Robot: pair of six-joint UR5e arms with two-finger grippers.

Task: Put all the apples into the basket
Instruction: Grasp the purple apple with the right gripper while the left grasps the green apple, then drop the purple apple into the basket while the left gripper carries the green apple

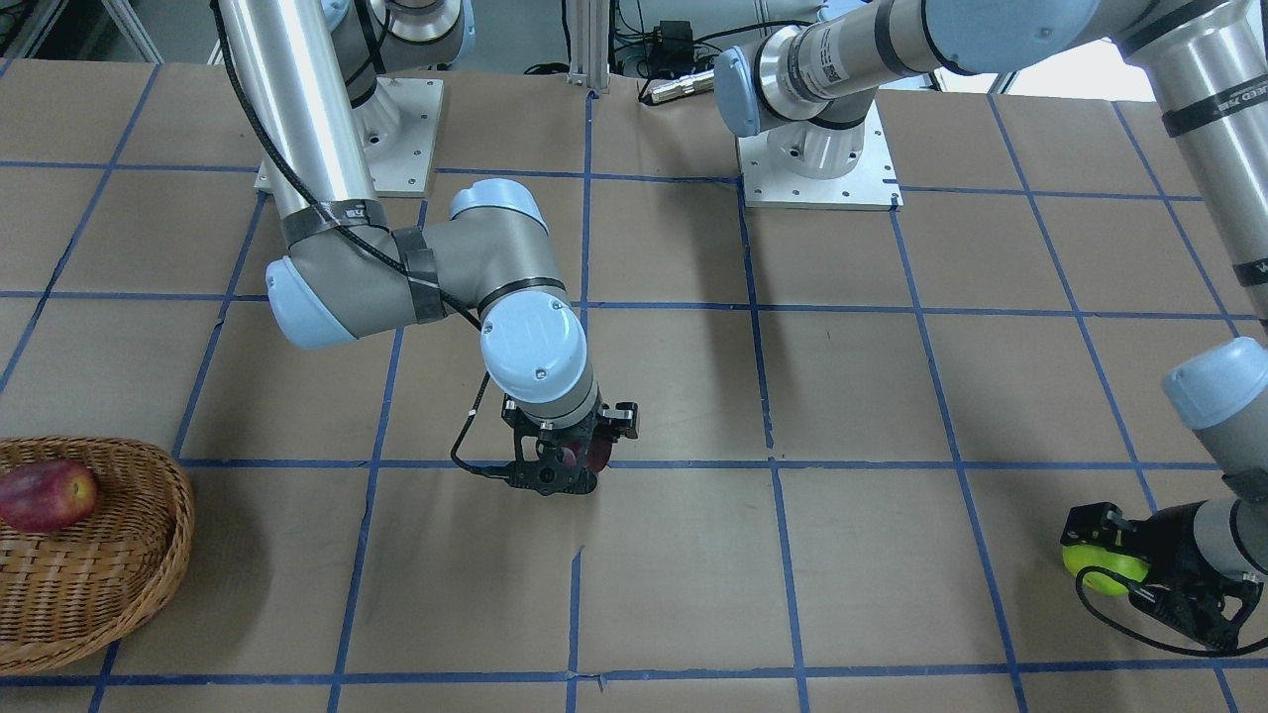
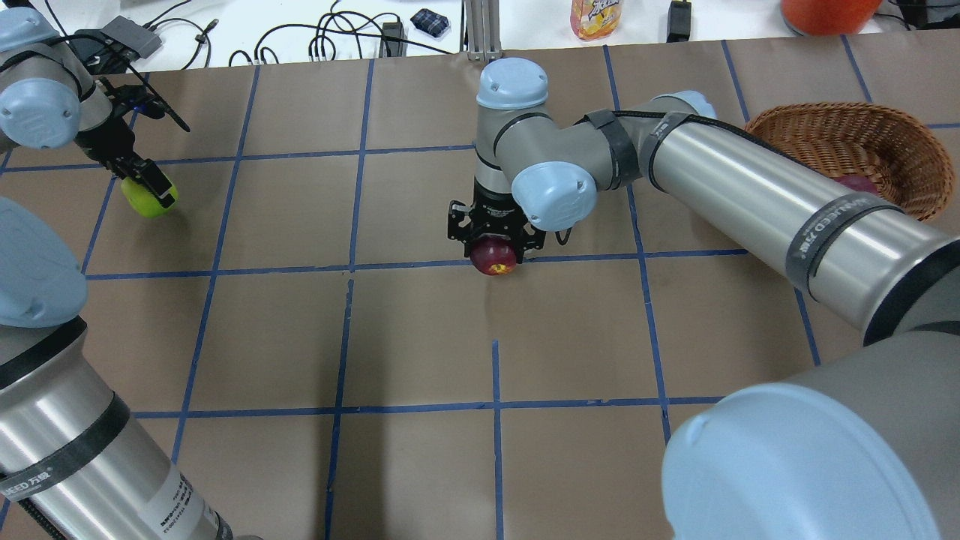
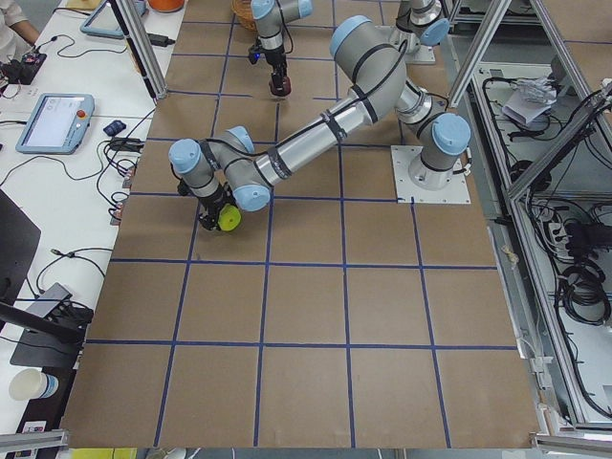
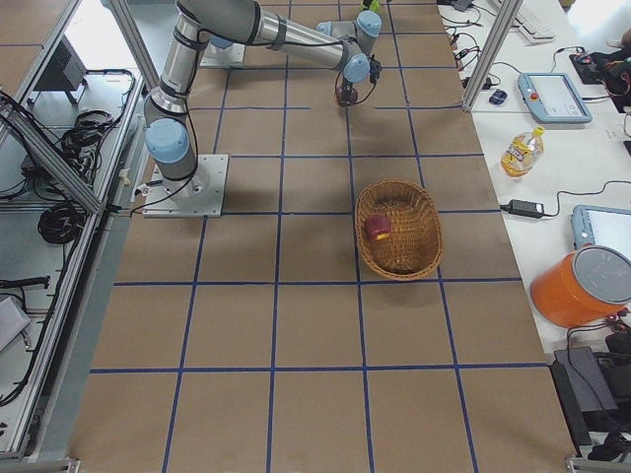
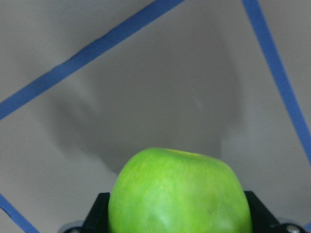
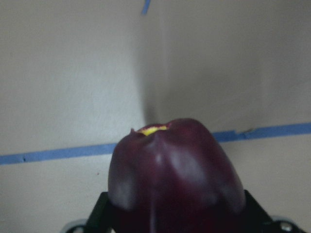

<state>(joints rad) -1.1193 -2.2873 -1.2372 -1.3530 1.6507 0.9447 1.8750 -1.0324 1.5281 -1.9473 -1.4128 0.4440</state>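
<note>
My right gripper is shut on a dark maroon apple with a small yellow mark, low over the table's middle. The apple fills the lower middle of the right wrist view. My left gripper is shut on the bright green apple near the table's far left. The green apple also shows in the left wrist view and the front view. The wicker basket stands at the far right and holds a red apple. I cannot tell whether either held apple touches the table.
The arms' base plates are bolted to the table's robot side. Beyond the far edge lie cables, a drink bottle and an orange container. My right arm's long link crosses in front of the basket.
</note>
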